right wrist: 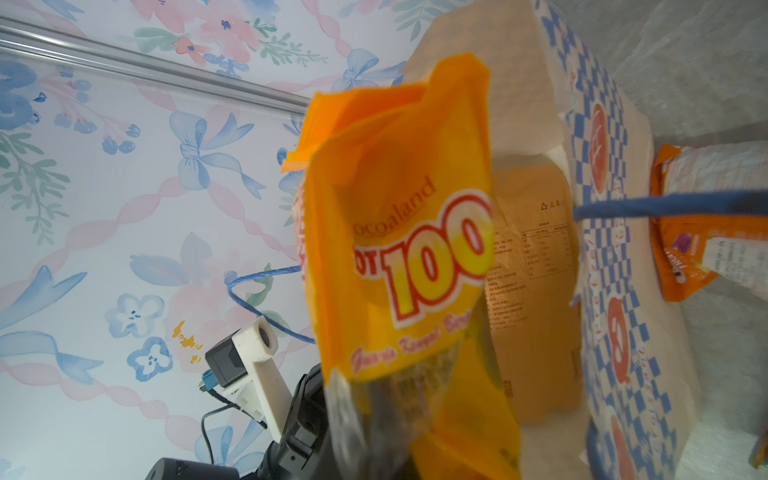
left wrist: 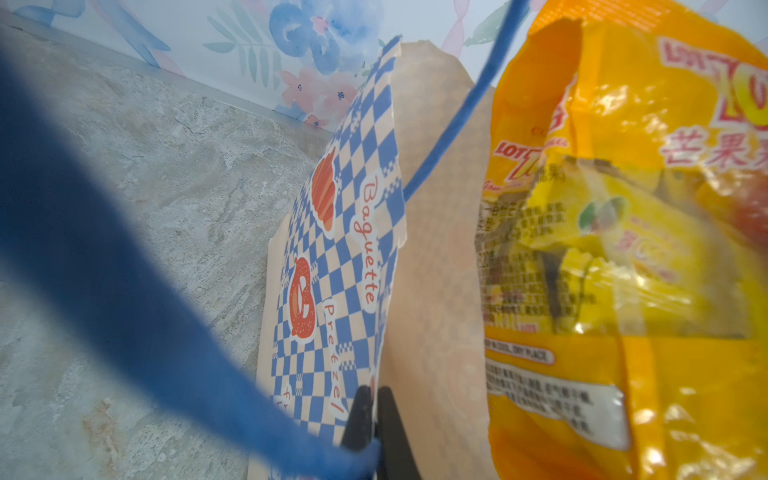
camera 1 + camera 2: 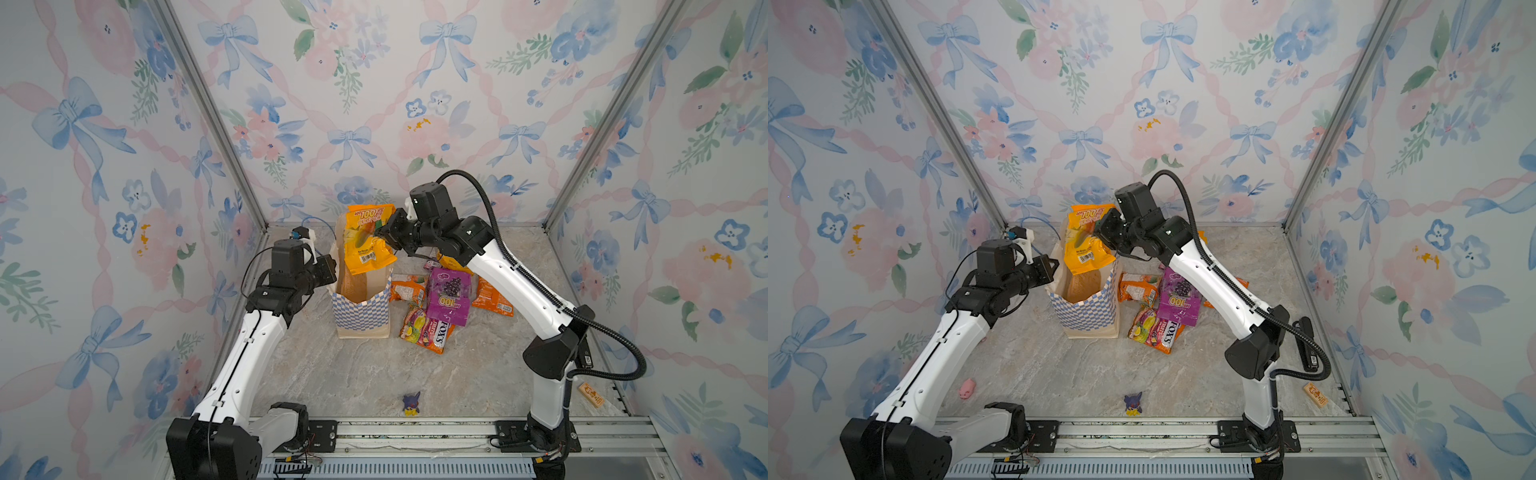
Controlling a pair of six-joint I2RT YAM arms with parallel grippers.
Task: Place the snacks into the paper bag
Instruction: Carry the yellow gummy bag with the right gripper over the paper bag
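marble-look tabletop [image 3: 353, 374] | centre: upright paper bag [image 3: 361, 318], snack packets [image 3: 449, 297] beside | bottom centre: figurine [image 3: 411, 404] | lower right: wooden block [image 3: 591, 395] | lower left: pink toy [image 3: 966, 388]

Snacks [image 3: 449, 295] 7; paper bag [image 3: 361, 316] 1; toys [image 3: 1133, 405] 2; wooden block [image 3: 591, 395] 1.

yellow-orange packet [image 1: 399, 257]: "100" in big yellow numerals edged red, "ocoaland" above it with the first letter lost in a fold; the red script below is too blurred to read
yellow-orange packet, back face [image 2: 623, 208]: "LOT 100", red Chinese characters "芒果", a small label ending "DRY PLACE", fine print unreadable
paper bag [image 2: 332, 249]: "Baguette" and "Pretzel" in red on white patches
purple packet [image 3: 449, 297]: "LOT 100", upside down in both top views
multicoloured packet [image 3: 428, 332]: "FOX'S", "FRUITS"
orange packet [image 1: 685, 249]: "FRUIT", partly cut off
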